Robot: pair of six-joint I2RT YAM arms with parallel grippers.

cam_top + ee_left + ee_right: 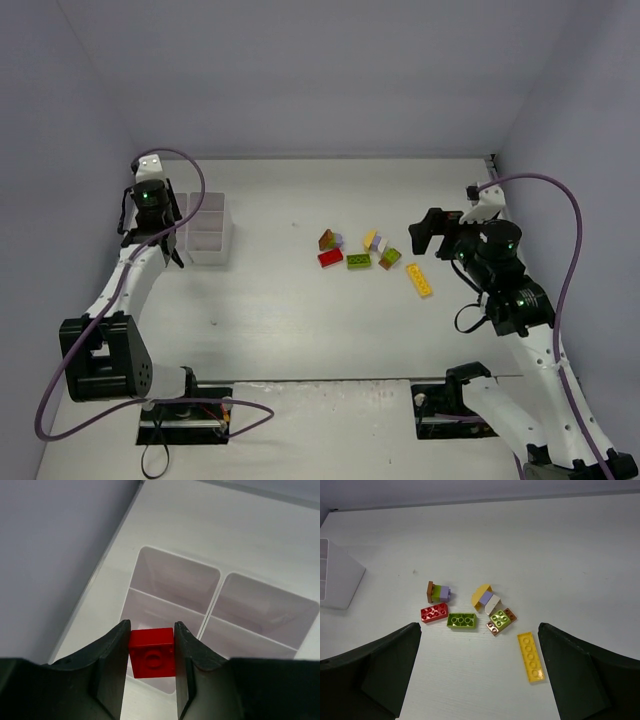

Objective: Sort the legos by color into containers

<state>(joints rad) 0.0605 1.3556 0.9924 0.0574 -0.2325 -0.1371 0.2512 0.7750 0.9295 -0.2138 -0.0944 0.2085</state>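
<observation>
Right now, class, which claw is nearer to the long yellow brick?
Right. The right claw hovers open close by the long yellow brick; the left claw is across the table over the white tray, gripping a red brick.

Light: bright, even, diffuse, from above; cool bluish cast on walls and worktop. Shadows soft and faint, close under the legos. Top view sharp. Both wrist views: near tool fingers dark, underexposed, slightly soft; red brick and tray well focused.
</observation>
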